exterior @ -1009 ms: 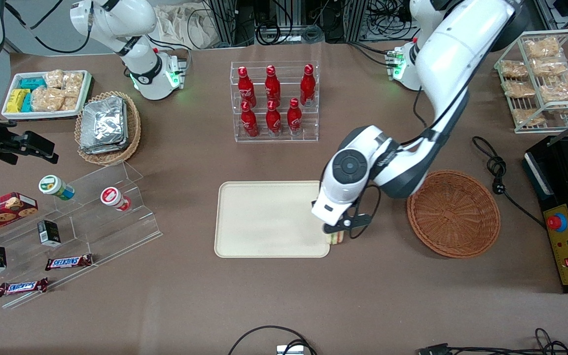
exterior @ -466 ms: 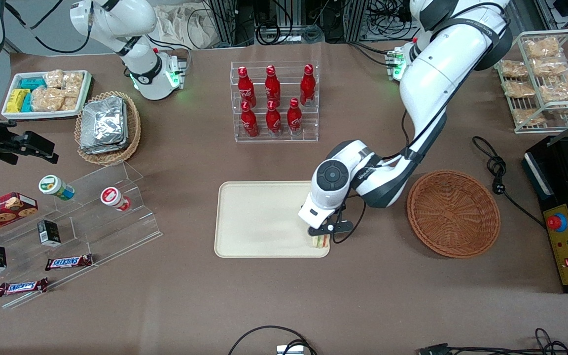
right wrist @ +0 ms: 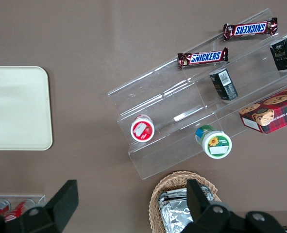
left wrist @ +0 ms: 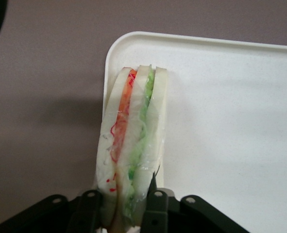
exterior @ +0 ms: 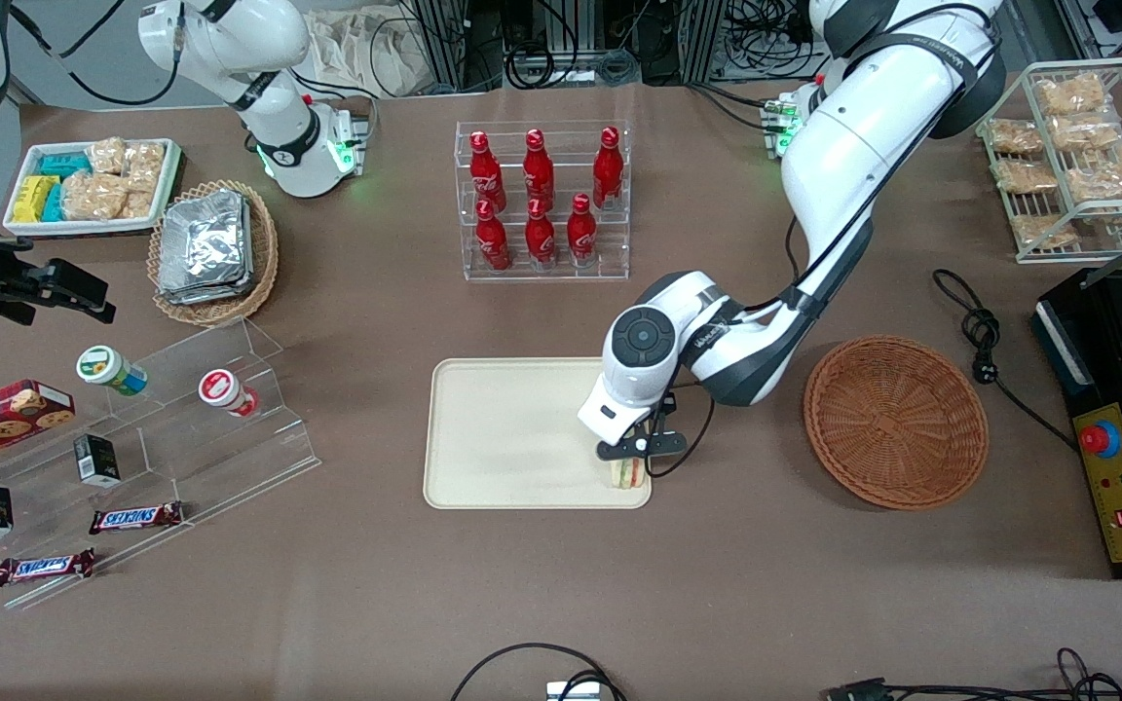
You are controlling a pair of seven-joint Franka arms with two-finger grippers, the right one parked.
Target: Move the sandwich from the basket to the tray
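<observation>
My left gripper (exterior: pixel 630 465) is opening around the sandwich (exterior: pixel 629 473), a wrapped wedge of pale bread with orange and green filling. It is letting go of it at the corner of the cream tray (exterior: pixel 512 433) that is nearest the front camera and the basket. In the left wrist view the black fingers (left wrist: pixel 155 204) are still around the sandwich (left wrist: pixel 133 145) at the tray's rounded corner (left wrist: pixel 115 43). Whether the sandwich touches the tray I cannot tell. The reddish-brown basket (exterior: pixel 895 421) stands empty beside the tray, toward the working arm's end.
A clear rack of red bottles (exterior: pixel 542 200) stands farther from the front camera than the tray. A clear stepped stand (exterior: pixel 181 428) with snacks lies toward the parked arm's end. A black box (exterior: pixel 1121 419) and a cable (exterior: pixel 985 341) lie past the basket.
My gripper has carried the sandwich from just outside the tray's edge to over the tray's corner, moving away from the basket.
</observation>
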